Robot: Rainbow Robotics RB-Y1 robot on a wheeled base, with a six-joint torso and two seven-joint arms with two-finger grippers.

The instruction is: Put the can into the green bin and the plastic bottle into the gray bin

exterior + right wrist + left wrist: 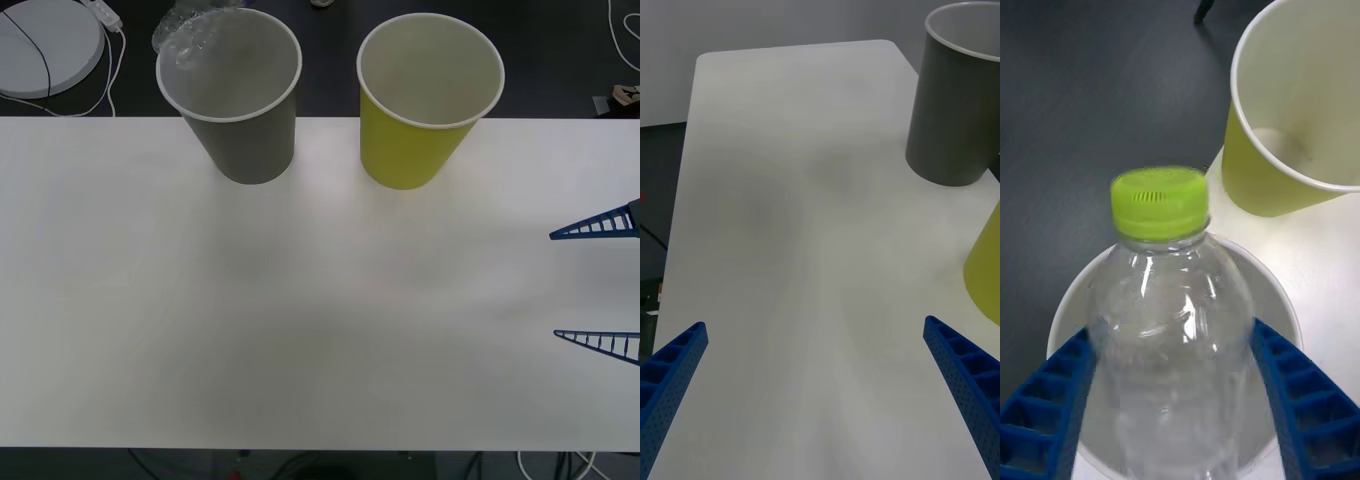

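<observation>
Clear plastic bottle (1171, 330) clamped in left pincer (1171, 405) above gray bin (232, 92) mouth. Green bin (428, 98) beside it on counter (300, 300). Right pincer (598, 285) open, empty, at counter's right edge.

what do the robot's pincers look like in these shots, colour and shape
Both have two bright blue plastic fingers. On the right pincer they are long, thin wedges tapering to points, with ladder-like open ribs along the side and a fine dotted texture on the flat face. The left pincer shows the same blue, boxy open-cell ribbing. No cables or markings visible.
</observation>
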